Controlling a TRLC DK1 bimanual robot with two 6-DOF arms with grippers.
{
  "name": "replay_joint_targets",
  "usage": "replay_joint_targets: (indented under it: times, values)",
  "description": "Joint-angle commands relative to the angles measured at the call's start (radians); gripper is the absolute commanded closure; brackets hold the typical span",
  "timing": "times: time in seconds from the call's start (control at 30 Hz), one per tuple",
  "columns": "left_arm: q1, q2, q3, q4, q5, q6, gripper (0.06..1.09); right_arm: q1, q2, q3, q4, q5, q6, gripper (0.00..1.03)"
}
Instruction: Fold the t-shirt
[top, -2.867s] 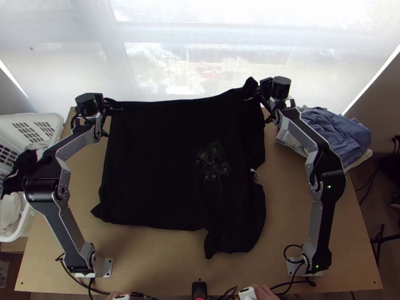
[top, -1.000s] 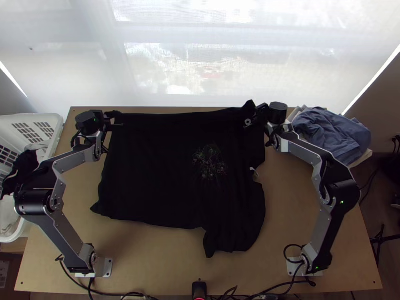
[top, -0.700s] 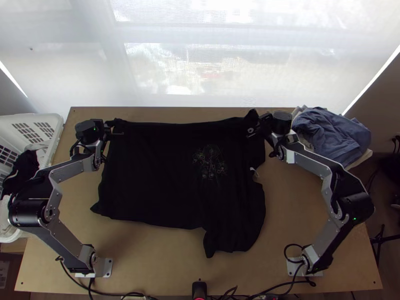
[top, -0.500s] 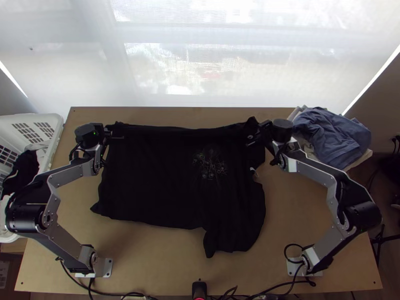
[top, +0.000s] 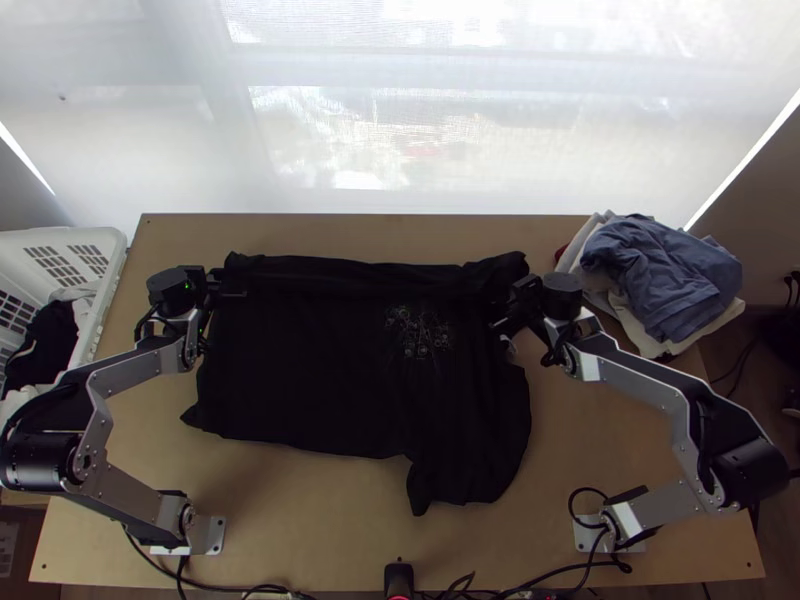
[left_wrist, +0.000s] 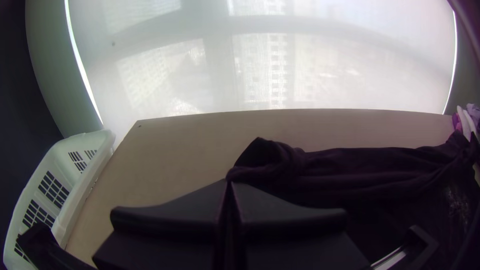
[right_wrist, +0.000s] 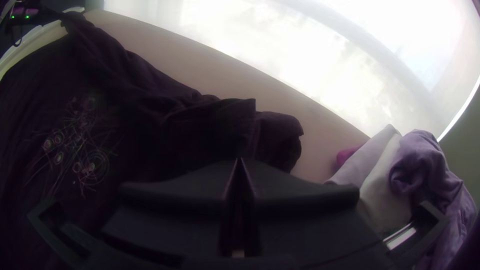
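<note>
Table (top: 300, 500) of pale wood stands before a bright window (top: 450, 130).

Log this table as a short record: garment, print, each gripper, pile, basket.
garment: black t-shirt, mostly spread, far edge doubled over in a loose band
print: thin-lined circles, right of the shirt's middle
left gripper: shut on the shirt near its far left corner
right gripper: shut on the shirt near its far right side
pile: clothes, blue-grey on top, far right corner
basket: white, left of the table, clothes inside
</note>
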Motion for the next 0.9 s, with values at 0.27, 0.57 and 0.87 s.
replay_joint_targets:
  times: [0.27, 0.57, 0.87]
  values:
    - [-0.006, -0.104, -0.112, -0.005, 0.0, -0.01, 1.05, 0.031, -0.12, -0.133, 0.0, 0.003, 0.032, 1.0]
    - [-0.007, -0.175, -0.187, -0.009, 0.0, -0.01, 1.05, 0.033, -0.187, -0.201, 0.0, 0.001, 0.04, 1.0]
    - [0.0, -0.224, -0.253, -0.011, -0.002, -0.006, 1.05, 0.039, -0.227, -0.254, 0.0, 0.003, 0.045, 1.0]
